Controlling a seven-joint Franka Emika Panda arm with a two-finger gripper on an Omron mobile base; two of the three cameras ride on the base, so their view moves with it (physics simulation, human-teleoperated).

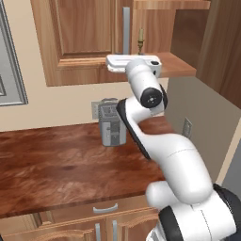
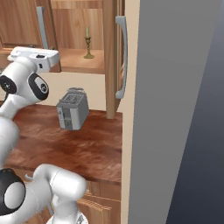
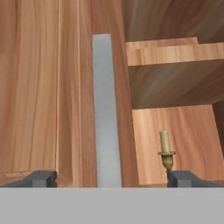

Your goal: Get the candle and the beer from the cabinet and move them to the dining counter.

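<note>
1. Kitchen wall run: reddish-brown worktop (image 1: 61, 164) with grey toaster (image 1: 112, 122) against the wall; not the delivery surface
2. Cabinet (image 1: 84, 33), wall-mounted: left door shut, its silver bar handle (image 3: 106, 109) close ahead in the hand view; right door (image 2: 113, 57) swung open, interior exposed
3. Gripper (image 3: 112, 178), raised level with the cabinet's lower shelf, facing the left door's handle; jaws spread wide, nothing between them
4. Candle (image 2: 88, 43), cream taper in brass holder, upright on the lower shelf, right of the handle; not yet collected
5. Beer: cannot be made out on the visible shelf
6. Progress: cabinet opened; both pickups and both deliveries to the dining counter judged outstanding
</note>
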